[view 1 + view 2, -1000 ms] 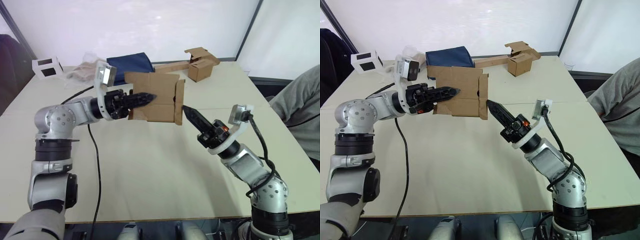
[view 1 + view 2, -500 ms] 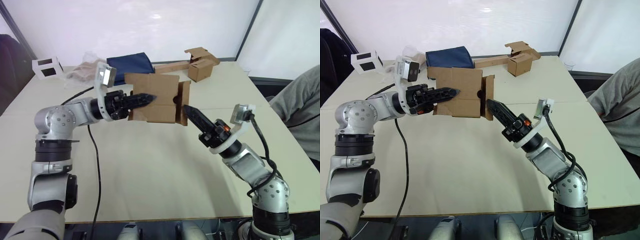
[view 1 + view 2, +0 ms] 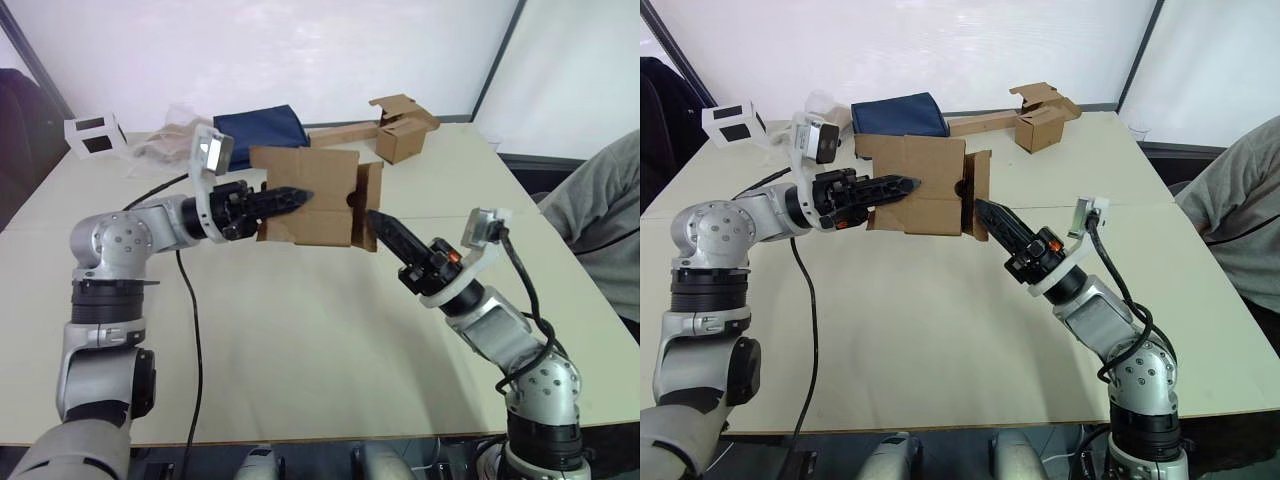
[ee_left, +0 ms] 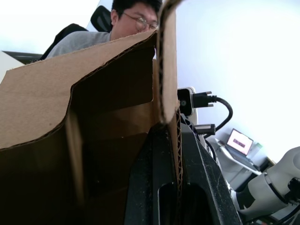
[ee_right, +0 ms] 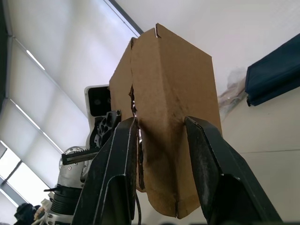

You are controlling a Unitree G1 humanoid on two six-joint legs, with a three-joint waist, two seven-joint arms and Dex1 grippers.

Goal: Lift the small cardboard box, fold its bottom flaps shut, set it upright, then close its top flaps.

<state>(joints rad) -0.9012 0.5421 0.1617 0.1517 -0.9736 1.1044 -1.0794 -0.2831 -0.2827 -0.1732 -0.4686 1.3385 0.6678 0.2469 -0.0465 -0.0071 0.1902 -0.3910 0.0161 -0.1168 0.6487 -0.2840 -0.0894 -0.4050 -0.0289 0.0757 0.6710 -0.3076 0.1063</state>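
The small cardboard box [image 3: 310, 195] hangs on its side above the table, held by my left gripper [image 3: 300, 195], which is shut on the box's near wall [image 4: 168, 70]. In the left wrist view the cardboard runs between my two black fingers [image 4: 201, 183]. At the box's right end a flap [image 3: 368, 212] stands partly swung out. I cannot tell whether it is one of the bottom flaps or the top flaps. My right gripper [image 3: 378, 222] is open, its tips at that flap's lower edge. The right wrist view shows the flap [image 5: 173, 108] between the fingers.
A second brown box with a long cardboard strip [image 3: 400, 135] lies at the table's back right. A navy bag [image 3: 262, 128], crumpled plastic [image 3: 165, 140] and a small white cube [image 3: 93, 135] sit at the back left. A person's grey sleeve [image 3: 600, 205] is at the right edge.
The right-end flap has swung out from edge-on to partly face-on. My right gripper has crept slightly sideways. The left arm and box body have held still.
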